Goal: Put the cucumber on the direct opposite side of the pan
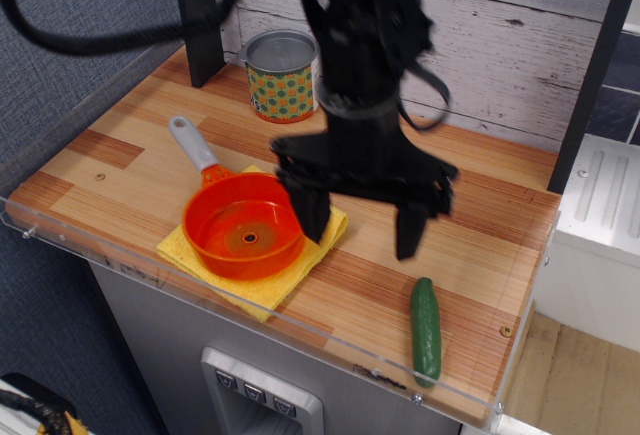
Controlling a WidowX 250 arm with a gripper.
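Cucumber (426,330) lies near the table's front edge, apart from the pan (244,225); my gripper (362,227) hangs between them, jaws open, empty.

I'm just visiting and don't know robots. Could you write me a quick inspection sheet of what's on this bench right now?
Surface: wooden table with a clear plastic edge along the front.
Job's things: cucumber lies near the front right corner, untouched; pan, orange with a grey handle, sits on a yellow cloth.
Clutter: dotted can stands at the back by the wall.
Gripper: gripper open, holding nothing, hanging above the table between pan and cucumber.
Cables: black cable loops at upper left.
Surroundings: white plank wall behind, a grey textured wall on the left, a white unit to the right.
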